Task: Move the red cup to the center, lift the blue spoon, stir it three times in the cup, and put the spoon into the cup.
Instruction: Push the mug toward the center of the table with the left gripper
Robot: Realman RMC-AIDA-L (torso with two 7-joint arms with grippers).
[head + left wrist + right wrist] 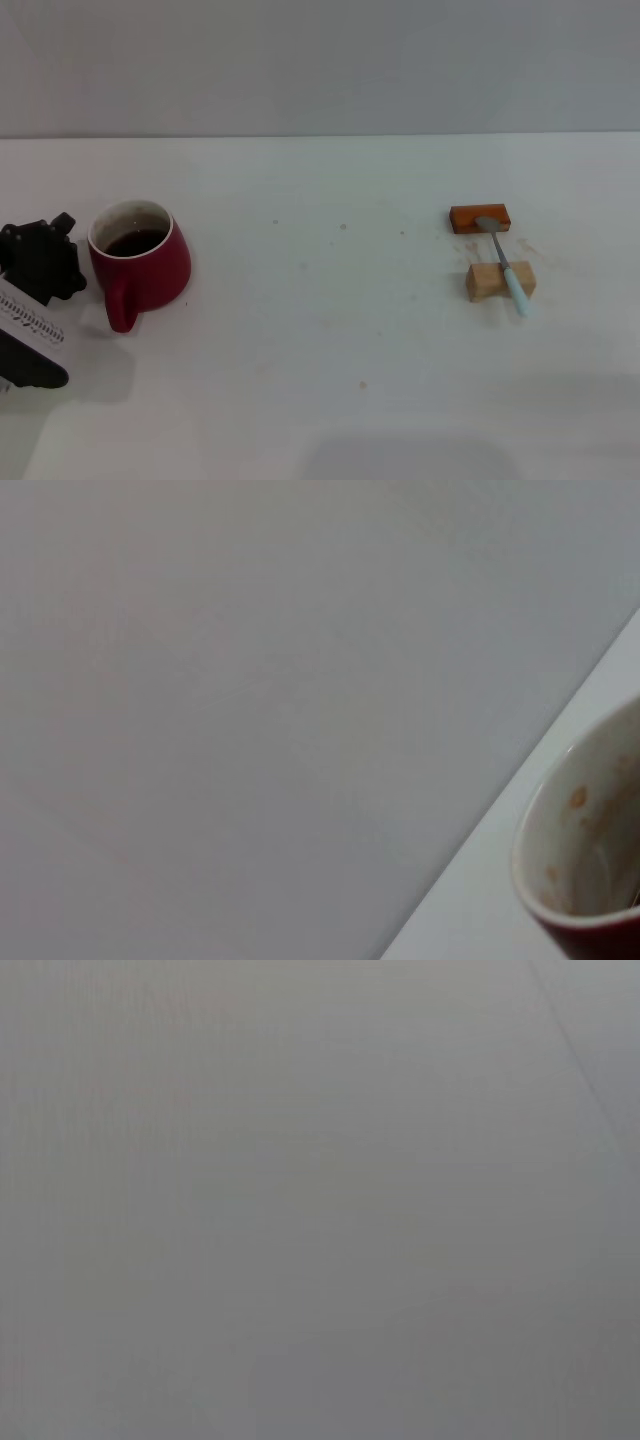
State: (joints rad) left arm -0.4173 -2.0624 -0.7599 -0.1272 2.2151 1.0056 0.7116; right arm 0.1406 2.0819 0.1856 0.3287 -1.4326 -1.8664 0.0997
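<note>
The red cup [140, 260] stood upright at the frame's left, handle toward the viewer. The blue spoon [505, 265] lay at right, pale handle nearest.

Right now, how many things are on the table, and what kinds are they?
Cups: 1, the red cup
Spoons: 1, the blue spoon
Blocks: 2, an orange block and a tan block
Total: 4
</note>
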